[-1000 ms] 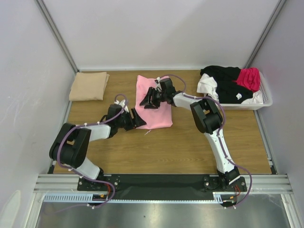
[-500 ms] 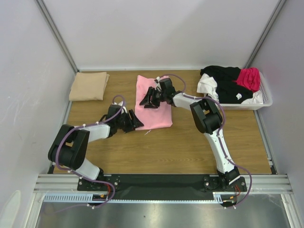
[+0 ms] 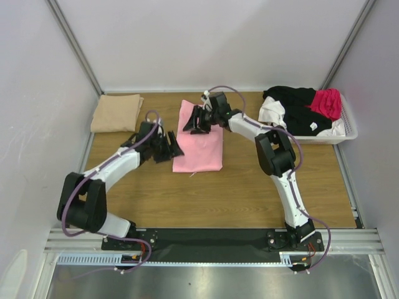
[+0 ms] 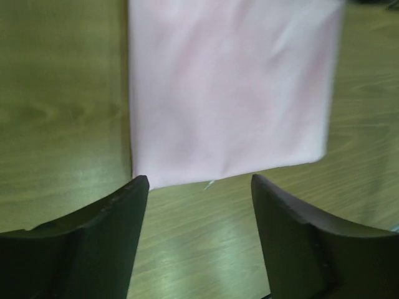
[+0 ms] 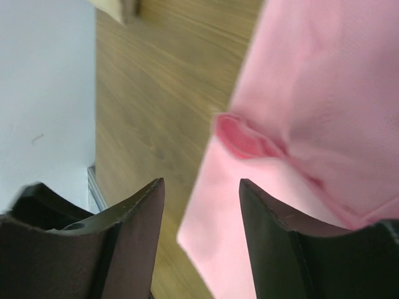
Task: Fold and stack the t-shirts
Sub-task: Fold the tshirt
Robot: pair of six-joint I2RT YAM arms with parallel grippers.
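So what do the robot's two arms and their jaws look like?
The left arm and right arm have white links with chunky black joint housings. A thin purple cable loops along each. The jaws are matte black, broad and curved.

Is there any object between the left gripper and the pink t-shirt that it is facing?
Nothing visible. The left gripper is open, and the edge of the folded pink t-shirt lies just ahead of its fingertips. Only bare wooden table shows between them.
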